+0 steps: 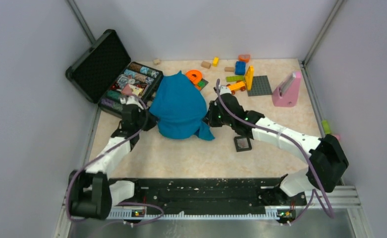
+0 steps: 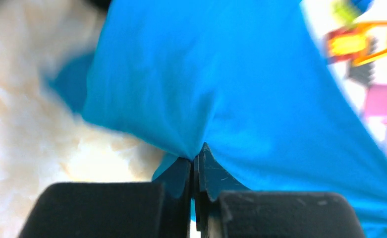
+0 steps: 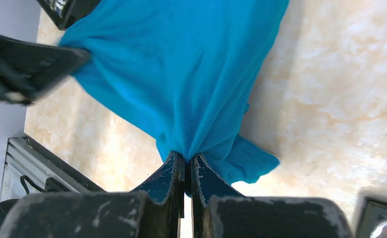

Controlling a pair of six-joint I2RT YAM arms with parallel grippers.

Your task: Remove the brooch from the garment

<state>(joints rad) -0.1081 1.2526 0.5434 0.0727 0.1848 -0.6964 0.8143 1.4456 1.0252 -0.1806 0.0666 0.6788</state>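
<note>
The blue garment hangs lifted over the middle of the table and is held from both sides. My left gripper is shut on its left edge; in the left wrist view the fingertips pinch a fold of cloth. My right gripper is shut on its right edge, pinching cloth at the tips. No brooch shows on the visible cloth. A tiny pale greyish-pink piece, possibly the brooch, lies at the case's near edge, apart from the garment.
An open black case with several patterned pieces stands at the back left. A black square frame lies right of the garment. Toy blocks, a grey baseplate and a pink stand sit at the back right.
</note>
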